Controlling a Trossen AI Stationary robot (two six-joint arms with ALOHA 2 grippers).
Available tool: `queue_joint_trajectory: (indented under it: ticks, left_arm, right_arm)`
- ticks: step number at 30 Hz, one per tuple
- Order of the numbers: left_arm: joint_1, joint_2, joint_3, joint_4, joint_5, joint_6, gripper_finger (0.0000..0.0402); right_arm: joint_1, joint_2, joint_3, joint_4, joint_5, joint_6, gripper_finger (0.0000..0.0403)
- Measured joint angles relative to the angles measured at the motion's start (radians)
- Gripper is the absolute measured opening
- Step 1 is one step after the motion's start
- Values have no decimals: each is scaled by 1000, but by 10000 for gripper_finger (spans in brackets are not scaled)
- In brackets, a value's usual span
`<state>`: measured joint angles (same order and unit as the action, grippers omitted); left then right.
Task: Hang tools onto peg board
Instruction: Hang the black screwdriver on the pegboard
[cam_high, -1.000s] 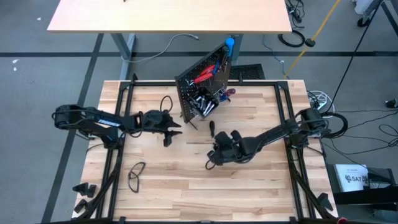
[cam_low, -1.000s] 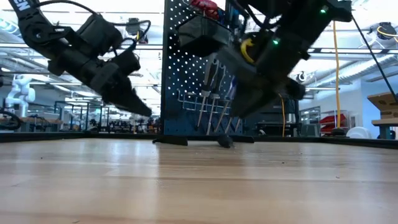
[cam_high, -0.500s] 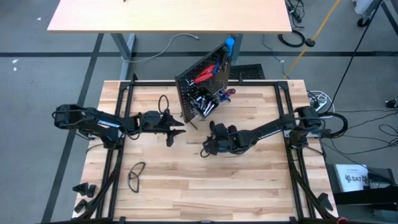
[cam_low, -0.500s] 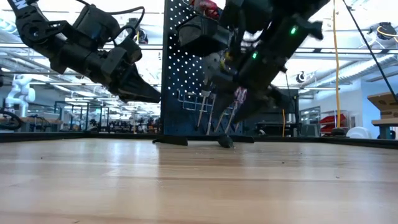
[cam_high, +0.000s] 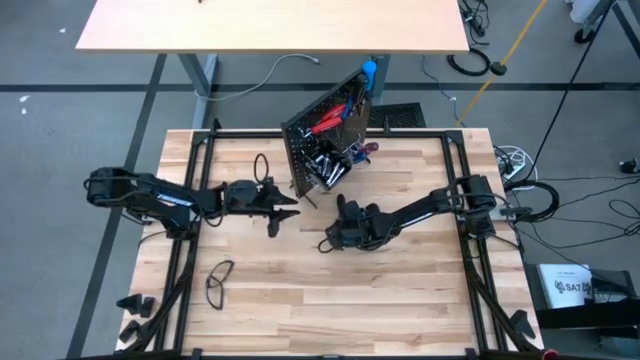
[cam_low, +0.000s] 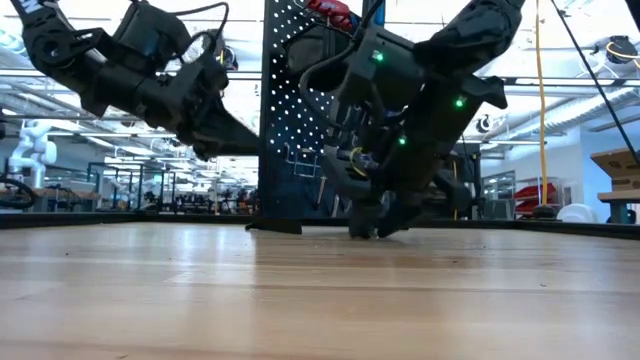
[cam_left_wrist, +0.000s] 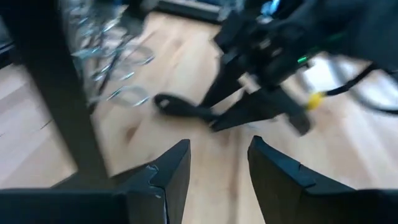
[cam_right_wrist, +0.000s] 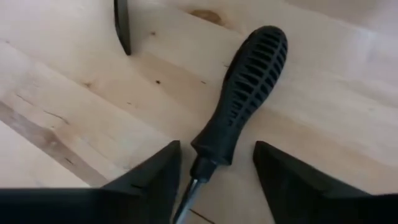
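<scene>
While low, right hand (cam_right_wrist: 214, 177) spread, straddling black screwdriver (cam_right_wrist: 239, 93)

From overhead I can pick out the black ribbed-handled screwdriver (cam_right_wrist: 242, 102); its handle sticks out beside my right gripper (cam_high: 328, 240) at frame centre. In the right wrist view its metal shaft runs off the bottom edge. The left wrist view is smeared: the small black perforated peg board (cam_left_wrist: 53, 93) at upper left and its wire hooks (cam_left_wrist: 115, 59) are blurred. Tools on the board are too small to name.
</scene>
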<state>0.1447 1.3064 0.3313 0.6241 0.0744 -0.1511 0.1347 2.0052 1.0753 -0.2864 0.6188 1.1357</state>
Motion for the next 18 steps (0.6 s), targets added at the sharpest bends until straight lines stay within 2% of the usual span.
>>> queue_joint_trajectory:
  ticks: [4,8,10,13,15,18]
  left_arm:
    - [-26,0,2,77,81,11,162]
    - [-30,0,20,124,249,81,162]
    - [-30,0,33,126,285,80,162]
    - [-30,0,34,124,263,17,162]
    - [-30,0,34,119,243,-47,162]
    - [-39,0,34,119,237,-121,162]
  right_arm:
    - [7,-6,-1,-46,6,-26,112]
    - [29,-30,-3,-89,-8,-71,23]
    - [46,-66,-7,-120,-43,-90,18]
    - [85,-147,-12,-181,-115,-141,18]
    - [113,-216,-11,-208,-122,-217,18]
    - [157,-295,-8,-199,-75,-356,18]
